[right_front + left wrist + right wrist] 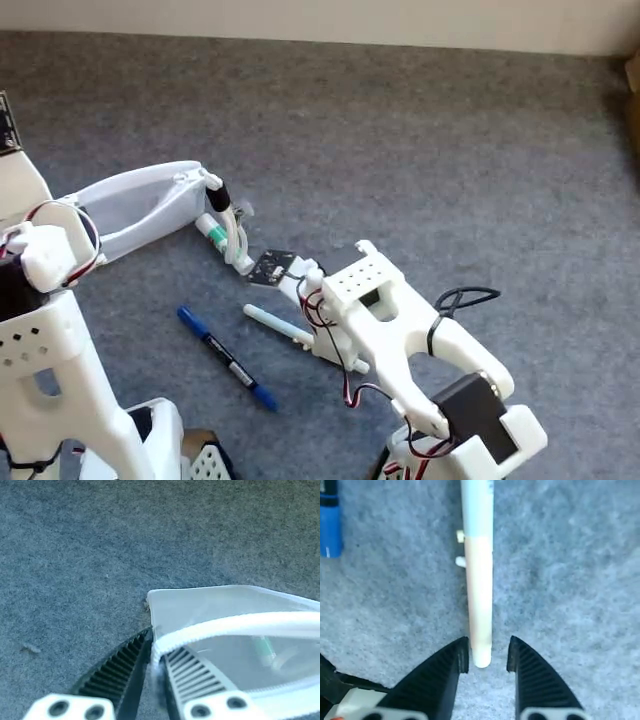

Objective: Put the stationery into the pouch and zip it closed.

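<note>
Beside our half-open, empty right claw [487,649] lies a blue pen [330,525]; the pale pen [477,555] points straight ahead; our left claw [152,647] pinches the pouch [210,607].

You have the translucent pouch [140,210] at the middle left of the high view, its mouth open upward, with a green-banded marker [213,234] by the pouch's right end. Lower down, the blue pen [226,358] lies flat on a diagonal. The pale pen [277,325] lies just right of it, not touching.
</note>
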{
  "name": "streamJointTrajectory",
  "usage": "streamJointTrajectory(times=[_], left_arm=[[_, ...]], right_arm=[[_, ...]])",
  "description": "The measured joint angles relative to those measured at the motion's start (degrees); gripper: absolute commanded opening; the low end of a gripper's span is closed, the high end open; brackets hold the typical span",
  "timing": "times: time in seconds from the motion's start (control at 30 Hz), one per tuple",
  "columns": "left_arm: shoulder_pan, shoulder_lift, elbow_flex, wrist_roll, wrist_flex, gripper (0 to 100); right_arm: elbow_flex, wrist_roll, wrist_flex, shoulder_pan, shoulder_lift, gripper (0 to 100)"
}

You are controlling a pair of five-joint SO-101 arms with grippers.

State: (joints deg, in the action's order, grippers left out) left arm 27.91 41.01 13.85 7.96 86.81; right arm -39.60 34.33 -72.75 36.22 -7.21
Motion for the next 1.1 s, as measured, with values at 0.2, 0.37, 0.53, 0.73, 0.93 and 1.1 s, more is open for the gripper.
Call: streamJointTrajectory(times=[0.2, 0.37, 0.53, 0.73, 0.93, 1.1], left_arm=[[0.0, 0.0, 0.0, 0.0, 0.0, 1], [0.0, 0.0, 0.0, 0.0, 0.0, 1], [0.0, 0.0, 0.0, 0.0, 0.0, 1], [0.0, 0.0, 0.0, 0.0, 0.0, 1], [0.0, 0.0, 0.0, 0.0, 0.0, 1], [0.0, 0.7, 1.8, 0.0, -1.4, 1]], right_arm=[[0.0, -4.0, 0.0, 0.0, 0.0, 12.4], [3.7, -10.8, 0.0, 3.1, 0.0, 12.4], [6.2, -15.0, 0.2, 5.8, 0.0, 12.4], [6.4, -20.3, 10.8, 8.6, 0.4, 12.4], [6.4, -20.8, 17.7, 11.0, 0.8, 12.4], [2.1, -20.8, 24.4, 13.3, 0.8, 12.3]])
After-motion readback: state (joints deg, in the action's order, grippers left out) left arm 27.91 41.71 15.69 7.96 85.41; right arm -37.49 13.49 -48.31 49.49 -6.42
